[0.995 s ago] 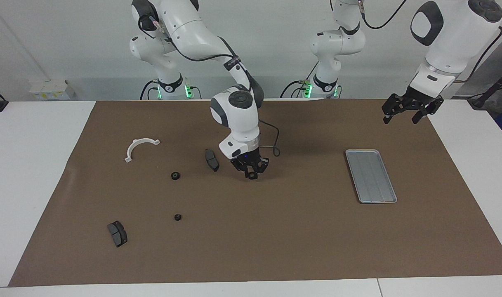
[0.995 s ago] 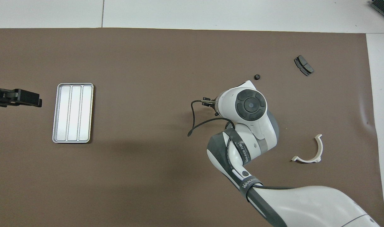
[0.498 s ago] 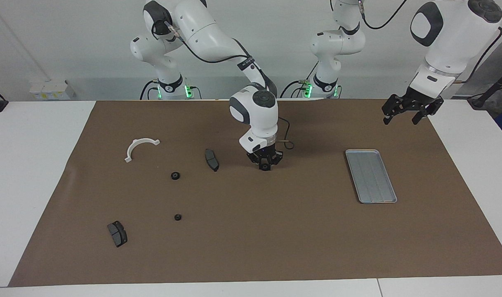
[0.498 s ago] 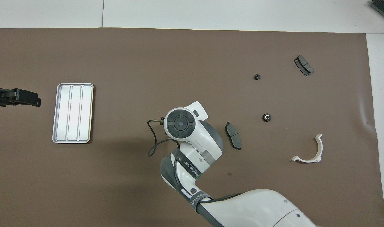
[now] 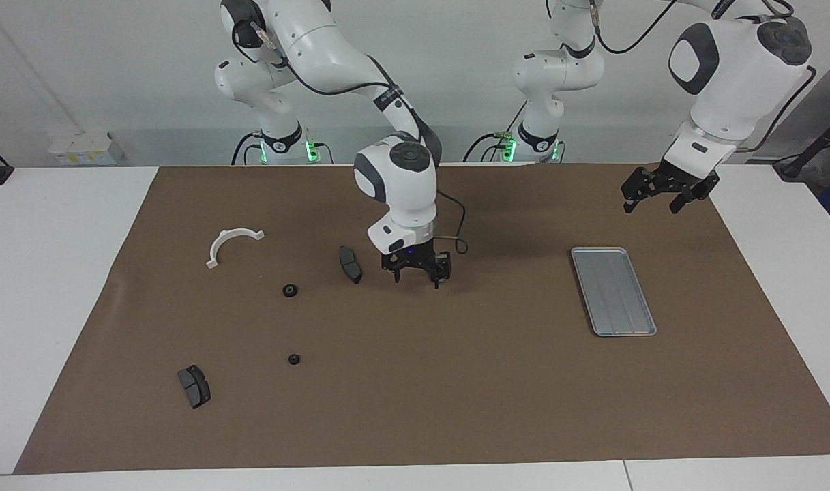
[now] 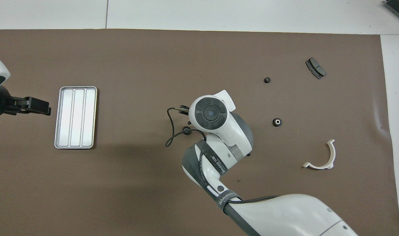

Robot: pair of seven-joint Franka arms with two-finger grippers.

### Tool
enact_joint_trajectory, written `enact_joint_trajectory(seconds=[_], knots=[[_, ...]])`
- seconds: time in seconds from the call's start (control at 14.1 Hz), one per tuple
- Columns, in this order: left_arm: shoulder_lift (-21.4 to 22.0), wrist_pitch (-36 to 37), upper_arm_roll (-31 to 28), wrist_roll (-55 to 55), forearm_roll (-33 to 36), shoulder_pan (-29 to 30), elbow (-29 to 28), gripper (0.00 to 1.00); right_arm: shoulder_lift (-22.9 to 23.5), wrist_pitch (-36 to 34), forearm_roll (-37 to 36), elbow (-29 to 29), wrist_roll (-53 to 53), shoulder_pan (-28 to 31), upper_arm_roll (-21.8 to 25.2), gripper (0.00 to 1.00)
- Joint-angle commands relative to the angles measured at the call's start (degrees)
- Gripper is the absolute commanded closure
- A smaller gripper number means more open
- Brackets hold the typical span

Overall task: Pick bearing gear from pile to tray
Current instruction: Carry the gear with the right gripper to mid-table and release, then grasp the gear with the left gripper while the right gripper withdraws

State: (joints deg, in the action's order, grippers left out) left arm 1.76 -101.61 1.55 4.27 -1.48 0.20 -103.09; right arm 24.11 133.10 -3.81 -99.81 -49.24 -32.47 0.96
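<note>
Brown matting covered the desk; mid-frame, the right tool hung released and empty, risking a missed gear. The left tool, upper right, waited released above the tray.

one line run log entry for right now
right claw open over mat beside pad | left claw open, waiting by tray | three gears on mat | tray bare

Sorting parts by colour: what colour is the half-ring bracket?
White; the half-ring bracket shows best in the overhead view.
</note>
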Motion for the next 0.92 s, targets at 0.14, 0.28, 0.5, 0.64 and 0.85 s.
enact_joint_trajectory(seconds=[0.14,0.28,0.5,0.64,0.85], knots=[[-0.8,-8.2,-0.2,-7.8,0.2,-7.0,-4.8,0.0,-9.9,0.3,-0.1,-12.5,11.2,7.5,-0.8,0.0],[-2.3,-10.2,-0.2,-13.5,0.2,-11.3,-5.7,0.0,-12.7,0.2,0.1,-16.2,17.6,11.6,-0.9,0.0],[-2.7,-17.6,-0.1,-20.2,-0.5,-15.6,-9.0,0.0,-13.5,0.2,1.8,-18.0,25.8,16.2,-0.9,0.0],[-3.9,-21.7,-0.1,-25.6,-2.0,-18.6,-9.6,0.0,-14.4,1.0,2.9,-20.9,31.6,19.0,-0.9,0.0],[-8.4,-26.8,-0.1,-26.9,-2.2,-23.2,-9.1,0.0,-14.9,2.7,2.9,-24.0,36.0,21.7,-0.9,0.0]])
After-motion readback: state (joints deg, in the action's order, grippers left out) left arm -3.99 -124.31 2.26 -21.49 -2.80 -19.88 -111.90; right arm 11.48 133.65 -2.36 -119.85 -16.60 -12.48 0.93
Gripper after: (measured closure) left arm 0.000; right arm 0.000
